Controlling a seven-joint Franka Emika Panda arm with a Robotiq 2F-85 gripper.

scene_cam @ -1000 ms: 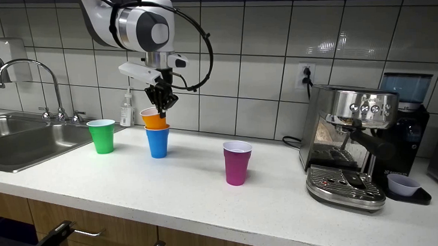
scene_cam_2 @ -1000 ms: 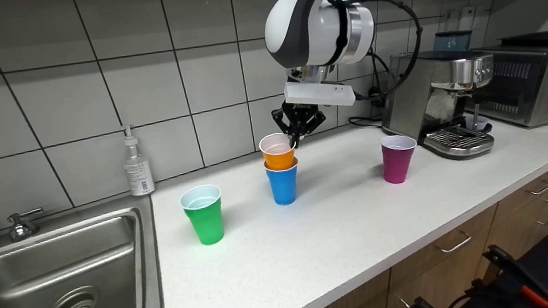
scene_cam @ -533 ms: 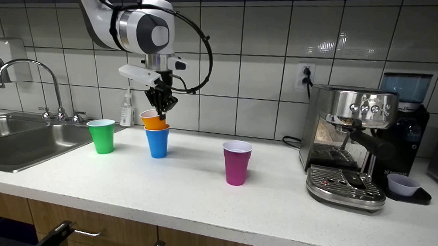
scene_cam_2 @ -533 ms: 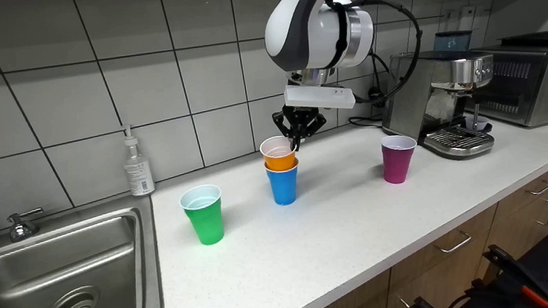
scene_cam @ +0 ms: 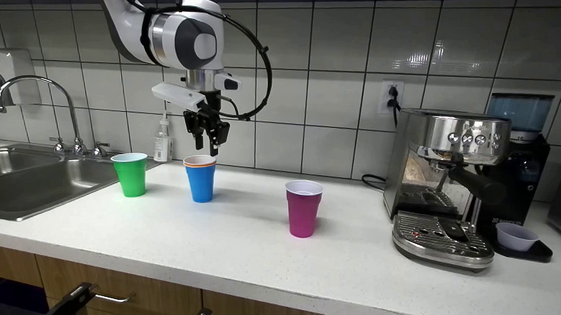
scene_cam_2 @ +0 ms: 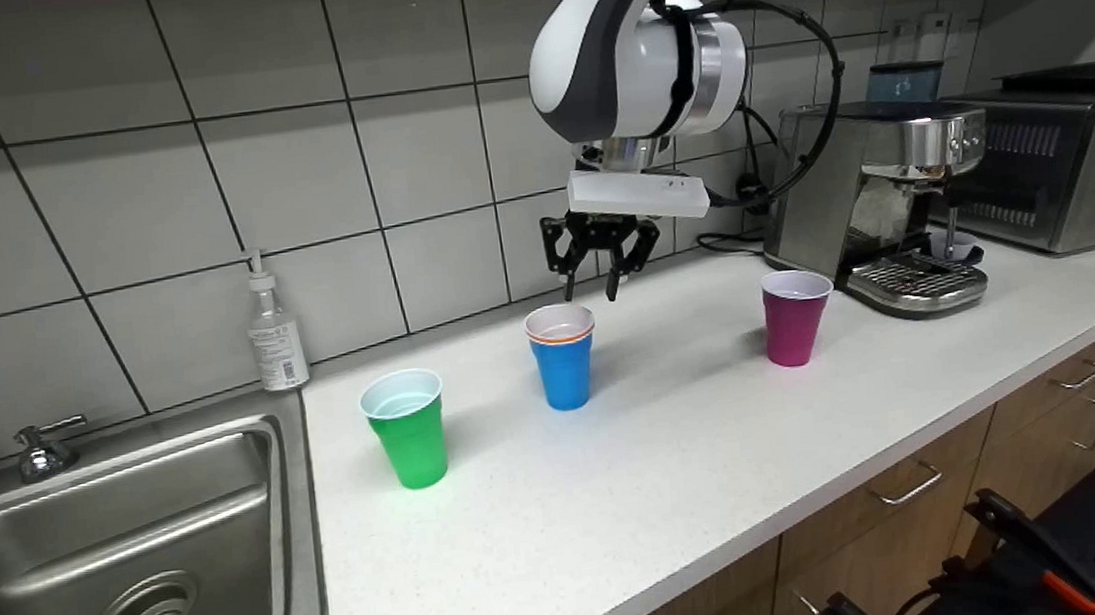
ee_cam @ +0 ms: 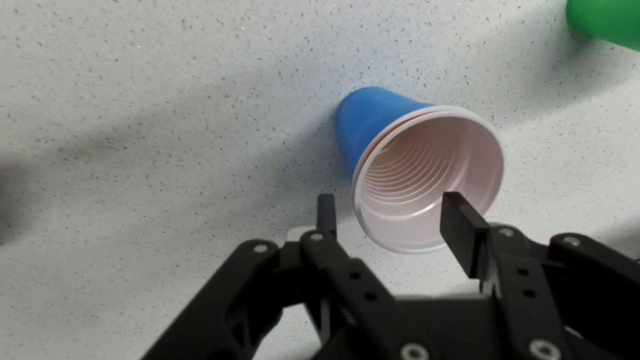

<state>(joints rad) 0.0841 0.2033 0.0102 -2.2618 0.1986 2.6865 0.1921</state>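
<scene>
The arm [scene_cam: 180, 38] hangs over the counter [scene_cam: 247, 253], its wrist [scene_cam: 202, 78] vertical — the gripper [scene_cam_2: 591, 296] points straight down, fingers [ee_cam: 462, 230] spread apart, close to the orange cup [ee_cam: 425, 175], which sits upright, nested deep inside the blue cup [scene_cam_2: 566, 376] on this counter.

Over the bench [scene_cam: 250, 220], a wide passage runs between the blue cup [scene_cam: 201, 183] and the magenta cup [scene_cam: 303, 212]; the gap from blue to the green cup [scene_cam: 131, 178] is narrower. The tiled wall [scene_cam_2: 433, 158] bars the back, the espresso machine [scene_cam: 426, 179] blocks beyond the magenta cup, and the nested orange cup [ee_cam: 420, 170] stands nearest the fingers [ee_cam: 462, 232].
</scene>
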